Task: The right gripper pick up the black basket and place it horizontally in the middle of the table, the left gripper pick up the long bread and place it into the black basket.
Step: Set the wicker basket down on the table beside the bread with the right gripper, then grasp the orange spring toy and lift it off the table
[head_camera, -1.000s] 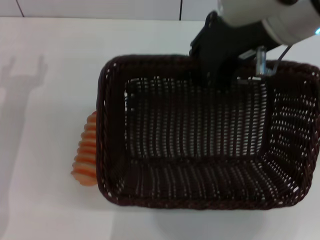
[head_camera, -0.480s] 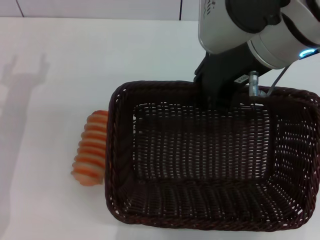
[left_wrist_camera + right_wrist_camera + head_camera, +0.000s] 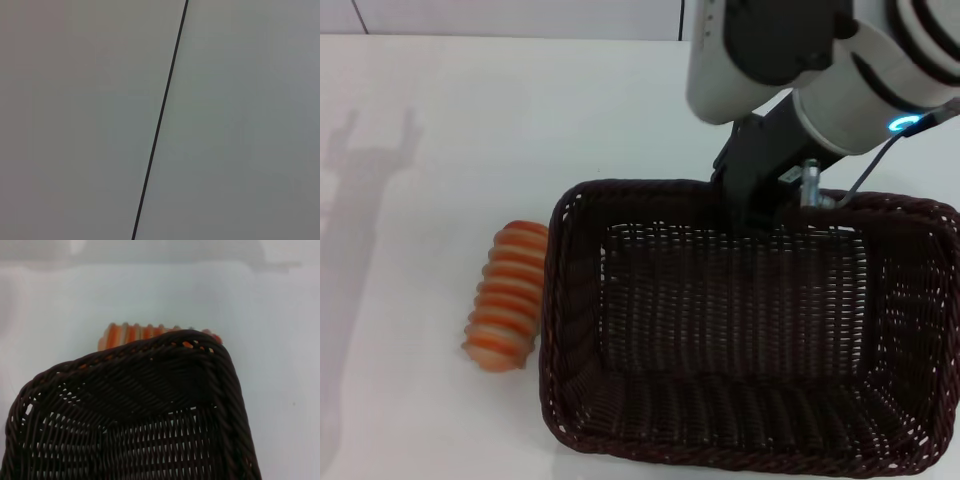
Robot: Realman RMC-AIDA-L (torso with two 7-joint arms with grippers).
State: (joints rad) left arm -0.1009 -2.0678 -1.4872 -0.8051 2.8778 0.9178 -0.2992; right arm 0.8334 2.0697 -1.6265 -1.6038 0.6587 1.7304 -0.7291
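The black basket [image 3: 553,330], a large dark woven one, hangs empty just over the middle right of the white table [image 3: 470,120]. My right gripper [image 3: 755,205], black on the silver arm with the cyan light, is shut on the basket's far rim. The long bread [image 3: 506,296], striped orange and cream, lies on the table just left of the basket and close to its left wall. The right wrist view shows a basket corner [image 3: 150,405] with the bread [image 3: 135,332] beyond it. My left gripper is out of view.
An arm's shadow [image 3: 360,160] falls on the table at the far left. The table's far edge meets a white wall with a dark seam [image 3: 681,20]. The left wrist view shows only a plain grey surface with a thin dark line [image 3: 160,120].
The right arm has carried the basket to the right and nearer to me, uncovering most of the bread. The bread has not moved.
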